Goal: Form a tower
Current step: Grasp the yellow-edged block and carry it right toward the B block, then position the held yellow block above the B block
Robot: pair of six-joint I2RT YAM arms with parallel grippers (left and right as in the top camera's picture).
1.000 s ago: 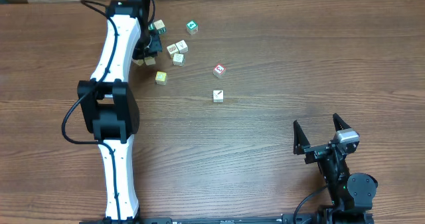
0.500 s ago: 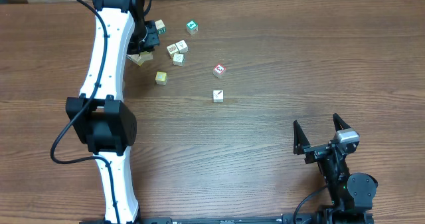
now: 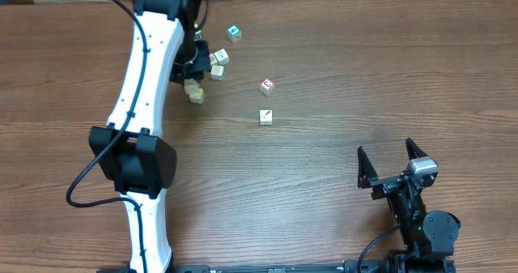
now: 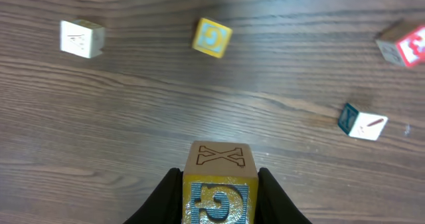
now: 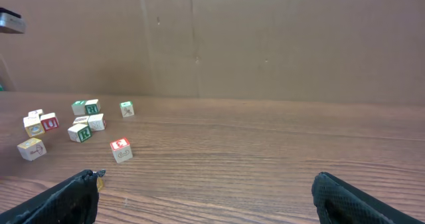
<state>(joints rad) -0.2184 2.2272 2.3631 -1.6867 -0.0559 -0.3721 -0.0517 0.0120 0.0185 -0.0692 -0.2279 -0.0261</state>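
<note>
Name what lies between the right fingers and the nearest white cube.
Nothing. The overhead view shows only bare wooden table between the right fingers and that white cube.

Wood-grain table (image 3: 340,143) carries loose picture cubes toward eleven o'clock of its middle: red-marked cube (image 3: 266,86), white cube (image 3: 265,117) at its six, green-marked cube (image 3: 234,34) at eleven, yellow cube (image 3: 197,96) at nine

- nearest cube (image 4: 219,181): a brown outlined "X" on its top face; the yellow-framed face below carries a raised yellow letter (curved, perhaps "G", not certain).
- yellow cube (image 4: 212,38): one curved blue letter, "C" or "G".
- red cube (image 4: 406,44): white mark, too blurred to read.
</note>
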